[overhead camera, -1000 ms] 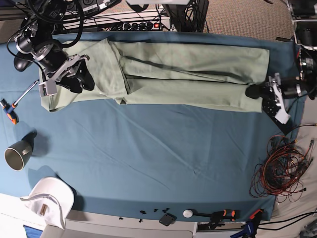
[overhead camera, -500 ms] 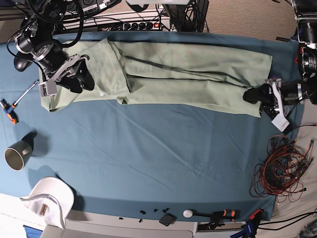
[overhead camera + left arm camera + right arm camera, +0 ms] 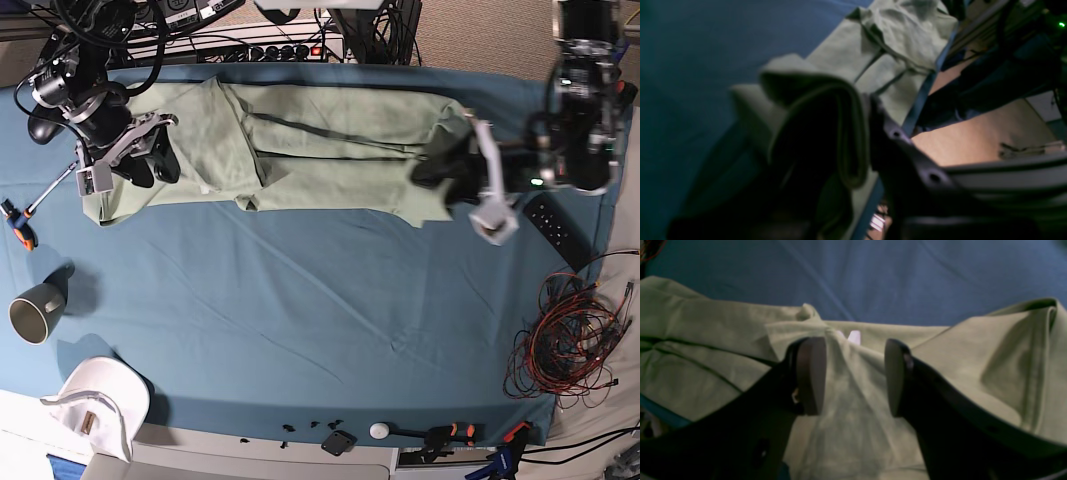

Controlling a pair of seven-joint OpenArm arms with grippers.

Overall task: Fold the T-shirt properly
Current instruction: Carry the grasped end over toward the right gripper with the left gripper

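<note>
Along the bench's (image 3: 300, 300) far edge the T-shirt (image 3: 330, 150) runs lengthwise; left tool (image 3: 445, 172) pinches its end, right tool (image 3: 150, 160) gapes over the opposite end.

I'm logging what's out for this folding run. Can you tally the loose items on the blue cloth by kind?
Shirts: 1, the T-shirt
Mugs: 1, the grey mug
Caps: 1, the white cap
Remotes: 1, the black remote
Wire bundles: 1, the red and black wires
Screwdrivers: 1, the orange and blue screwdriver
Total: at least 6
</note>
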